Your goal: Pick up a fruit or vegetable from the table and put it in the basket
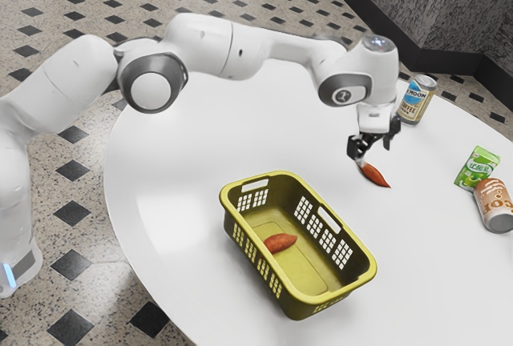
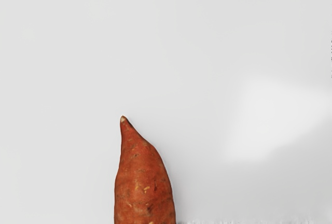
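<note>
My gripper point(image 1: 374, 152) is at the far end of the arm, low over the table, its fingers apart. An orange-red sweet potato point(image 1: 374, 175) with a pointed end lies just beneath it, its other end partly hidden by the nearer finger. In the wrist view the same sweet potato point(image 2: 144, 187) rises from the lower edge, its tip clear of the hand. A yellow-green basket point(image 1: 363, 275) stands on the table nearer the exterior view's bottom, with a second reddish sweet potato point(image 1: 280, 243) lying inside on its floor.
Beyond the hand a coffee can point(image 1: 417, 100) stands upright on the white table point(image 1: 176, 162). Toward the exterior view's right are a green-and-white carton point(image 1: 477, 167) and a brown-and-white can point(image 1: 495, 204) that is tilted or lying down.
</note>
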Motion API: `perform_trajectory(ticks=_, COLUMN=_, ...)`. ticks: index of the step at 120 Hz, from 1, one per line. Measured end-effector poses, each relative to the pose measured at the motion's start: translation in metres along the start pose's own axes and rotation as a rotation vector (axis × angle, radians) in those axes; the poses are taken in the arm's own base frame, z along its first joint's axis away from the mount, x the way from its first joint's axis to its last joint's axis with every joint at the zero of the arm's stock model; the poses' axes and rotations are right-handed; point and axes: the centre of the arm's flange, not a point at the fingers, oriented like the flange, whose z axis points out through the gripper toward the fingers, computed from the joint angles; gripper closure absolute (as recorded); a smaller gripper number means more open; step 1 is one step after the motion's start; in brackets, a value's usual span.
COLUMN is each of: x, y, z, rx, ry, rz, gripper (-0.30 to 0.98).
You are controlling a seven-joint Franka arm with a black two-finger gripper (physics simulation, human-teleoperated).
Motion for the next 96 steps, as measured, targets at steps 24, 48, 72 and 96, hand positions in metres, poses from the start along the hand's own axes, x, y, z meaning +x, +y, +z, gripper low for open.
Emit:
perform_trajectory(ticks=24, x=-0.046, y=-0.008, z=0.008, rx=-0.043, ry=0.023, rz=0.026, gripper=0.01)
perform_trajectory(ticks=48, x=-0.071, y=-0.004, z=0.015, rx=-0.148, ry=0.051, rz=-0.037, gripper=0.0)
perform_trajectory(ticks=72, x=-0.047, y=0.005, z=0.014, rx=-0.185, ry=0.075, rz=0.006, gripper=0.0)
perform_trajectory(ticks=96, x=-0.011, y=0.017, z=0.015, rx=-0.203, ry=0.086, rz=0.068, gripper=0.0)
